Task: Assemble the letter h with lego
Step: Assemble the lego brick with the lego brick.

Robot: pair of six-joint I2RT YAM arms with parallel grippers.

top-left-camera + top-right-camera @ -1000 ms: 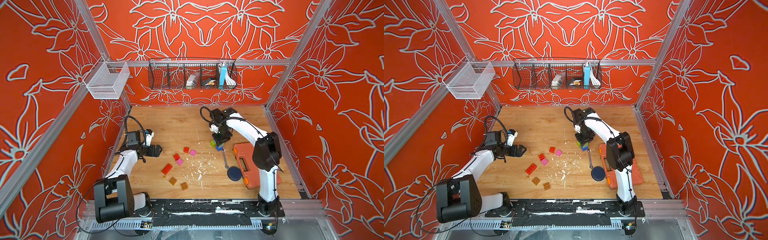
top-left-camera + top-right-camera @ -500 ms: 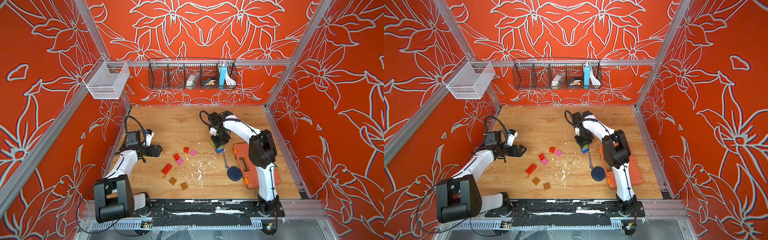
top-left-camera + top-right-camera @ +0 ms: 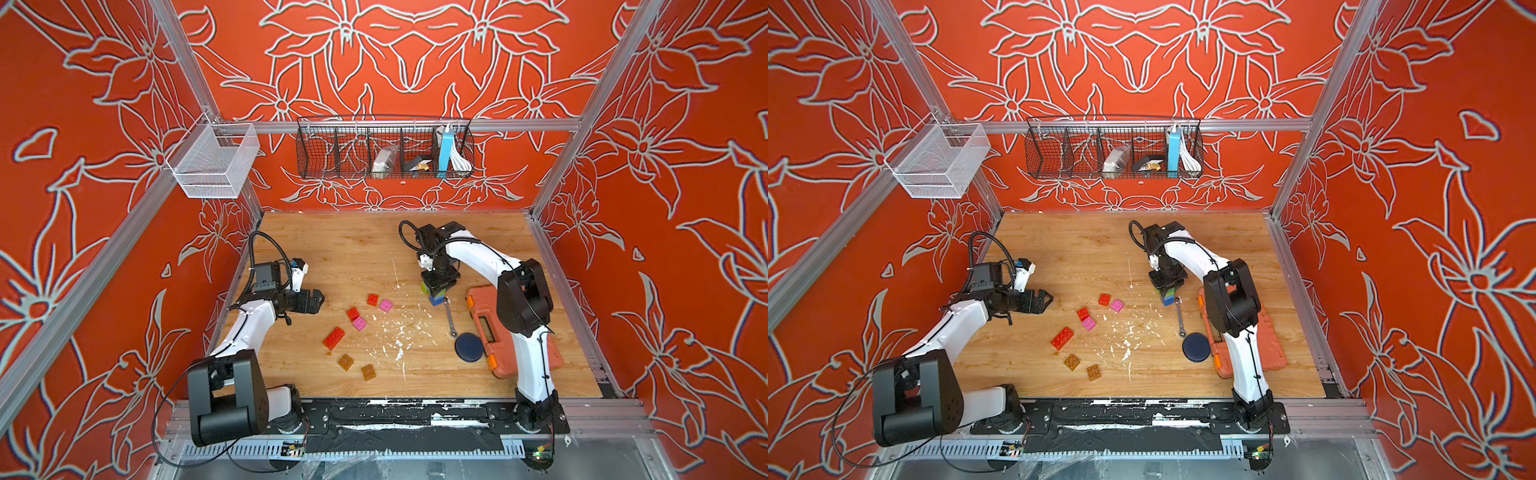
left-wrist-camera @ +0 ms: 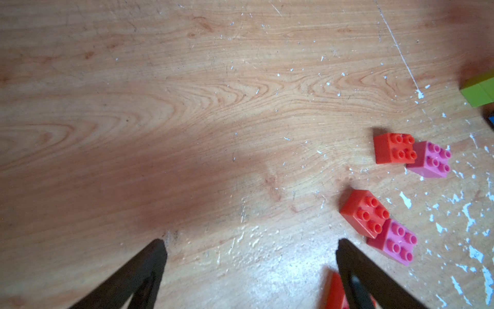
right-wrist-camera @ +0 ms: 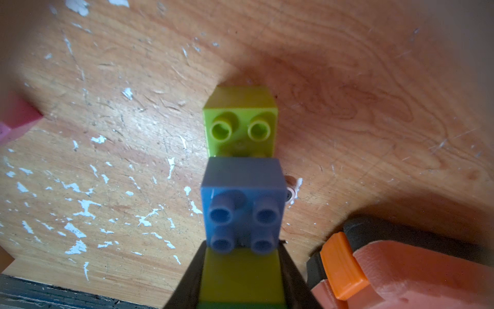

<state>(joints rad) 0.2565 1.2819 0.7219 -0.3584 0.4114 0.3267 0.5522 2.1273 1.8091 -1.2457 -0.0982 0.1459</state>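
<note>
My right gripper (image 5: 242, 250) is clamped on a lime square studded plastic brick (image 5: 240, 278) at the bottom centre of the right wrist view. A blue studded plastic brick (image 5: 242, 198) sits just beyond it. I judge I'm steadying the part-built h on the wooden table (image 5: 347, 80). My left gripper (image 4: 250, 243) hangs spread and empty, idle off to the left.

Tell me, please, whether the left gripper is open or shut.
Open: the left gripper shows its fingers wide apart above the table, holding nothing.
</note>
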